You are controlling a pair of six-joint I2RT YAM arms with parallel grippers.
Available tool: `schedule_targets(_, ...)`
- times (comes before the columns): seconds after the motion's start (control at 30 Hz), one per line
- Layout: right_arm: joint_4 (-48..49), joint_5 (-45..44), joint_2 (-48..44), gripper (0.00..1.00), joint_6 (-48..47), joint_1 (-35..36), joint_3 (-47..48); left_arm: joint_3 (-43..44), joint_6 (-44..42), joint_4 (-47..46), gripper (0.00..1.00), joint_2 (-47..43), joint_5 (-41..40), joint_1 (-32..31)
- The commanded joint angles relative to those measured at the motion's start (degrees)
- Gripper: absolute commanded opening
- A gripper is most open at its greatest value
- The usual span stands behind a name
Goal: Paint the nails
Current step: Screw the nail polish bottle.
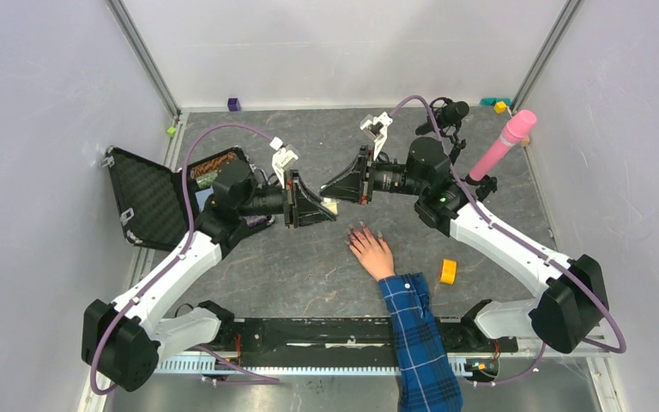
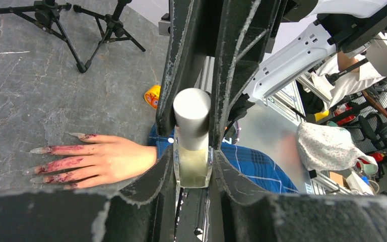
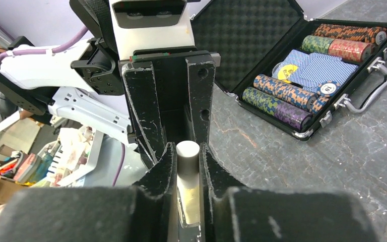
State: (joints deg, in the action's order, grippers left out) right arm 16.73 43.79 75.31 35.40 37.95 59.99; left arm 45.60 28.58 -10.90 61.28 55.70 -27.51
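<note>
A small bottle (image 1: 332, 206) with a pale liquid body (image 2: 192, 164) and a grey-white cap (image 2: 192, 112) is held above the table between both arms. My left gripper (image 2: 192, 156) is shut on the glass body. From the opposite side, my right gripper (image 3: 187, 159) has its jaws pressed on the cap (image 3: 187, 154). A pale hand (image 1: 371, 251) in a blue plaid sleeve (image 1: 416, 330) lies flat on the table just below and right of the bottle. The nails (image 2: 40, 149) are long, with dark-pink smears running up the fingers.
An open black case (image 1: 150, 196) of poker chips (image 3: 307, 60) sits at the left. A yellow tape roll (image 1: 448, 271) lies right of the hand. A pink cylinder (image 1: 504, 144) and a small black tripod (image 1: 446, 116) stand at the back right.
</note>
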Motion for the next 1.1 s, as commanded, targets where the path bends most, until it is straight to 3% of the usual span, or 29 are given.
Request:
schedule_targets(0.0, 1.4, 1.4, 0.6, 0.05, 0.4, 0.3, 0.5, 1.7, 1.6, -2.9, 0.02, -0.6, 0.5, -0.4)
schedule_targets(0.03, 0.9, 1.1, 0.7, 0.00, 0.2, 0.3, 0.5, 1.8, 1.4, -2.6, 0.02, -0.8, 0.2, -0.3)
schedule_targets(0.4, -9.2, -7.8, 0.7, 0.00, -5.2, 1.2, 0.4, 2.8, -3.4, 6.0, 0.02, -2.1, -10.8, -0.2)
schedule_targets(0.77, -21.3, -32.0, 4.3, 0.00, -6.0, 9.5, 1.7, 2.5, -1.3, 7.5, 0.02, -0.7, -17.1, 1.1)
schedule_targets(1.07, -20.1, -46.6, 13.1, 0.00, 1.4, 18.4, 7.1, 2.0, -0.1, 8.8, 0.02, -0.4, -21.6, 2.0)
